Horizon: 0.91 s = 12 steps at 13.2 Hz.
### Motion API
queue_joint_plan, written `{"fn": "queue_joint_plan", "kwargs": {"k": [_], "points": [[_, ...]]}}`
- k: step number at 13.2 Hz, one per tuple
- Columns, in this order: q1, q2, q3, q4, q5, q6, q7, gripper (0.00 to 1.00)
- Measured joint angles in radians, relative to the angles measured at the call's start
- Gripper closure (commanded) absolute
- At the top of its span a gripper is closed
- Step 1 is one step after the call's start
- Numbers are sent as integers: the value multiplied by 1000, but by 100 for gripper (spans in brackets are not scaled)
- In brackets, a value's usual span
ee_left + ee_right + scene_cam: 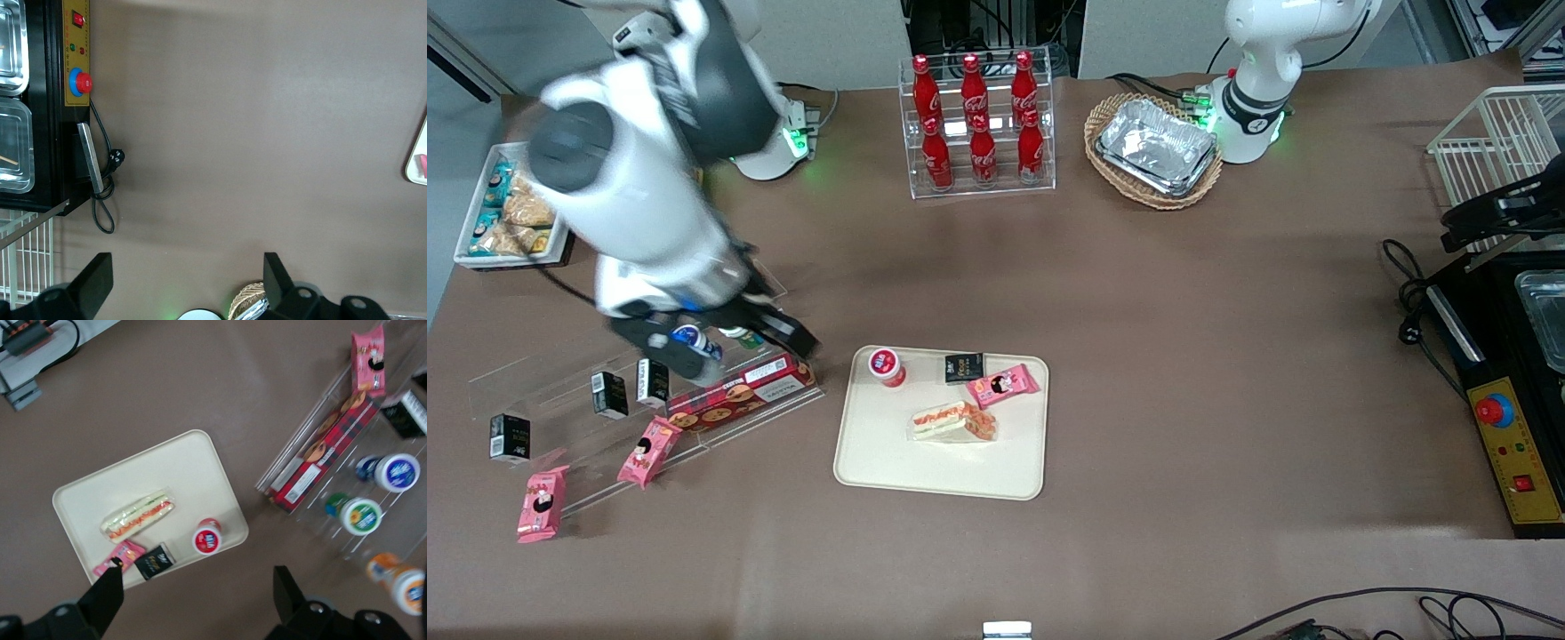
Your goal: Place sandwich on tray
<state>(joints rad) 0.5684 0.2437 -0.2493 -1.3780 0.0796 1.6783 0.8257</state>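
The sandwich (951, 420) (139, 515), a clear-wrapped wedge of pale bread with an orange-red edge, lies flat on the cream-beige tray (889, 453) (187, 467). Sharing the tray are a red-lidded cup (887, 364) (207, 537), a black packet (964, 367) (155, 561) and a pink snack packet (1003, 384) (120, 557), all farther from the front camera than the sandwich. My gripper (729, 342) (198, 587) hangs open and empty above the clear display shelf (605, 400), off the tray toward the working arm's end. It touches nothing.
The shelf holds a red biscuit box (743, 393), black cartons and pink packets. At the back stand a cola bottle rack (978, 124) and a wicker basket of foil trays (1156, 147). A white snack tray (507, 213) and a black machine (1507, 382) sit at the table's ends.
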Motion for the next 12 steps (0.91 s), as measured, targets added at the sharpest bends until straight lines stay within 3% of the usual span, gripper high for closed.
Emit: {"fn": "queue_joint_plan", "kwargs": {"k": [2, 4, 8, 12], "points": [[-181, -68, 113, -19, -5, -34, -201, 0], [-280, -134, 142, -60, -6, -43, -359, 0], [-321, -252, 99, -165, -47, -42, -571, 0], [-371, -269, 31, -186, -72, -40, -832, 0]]}}
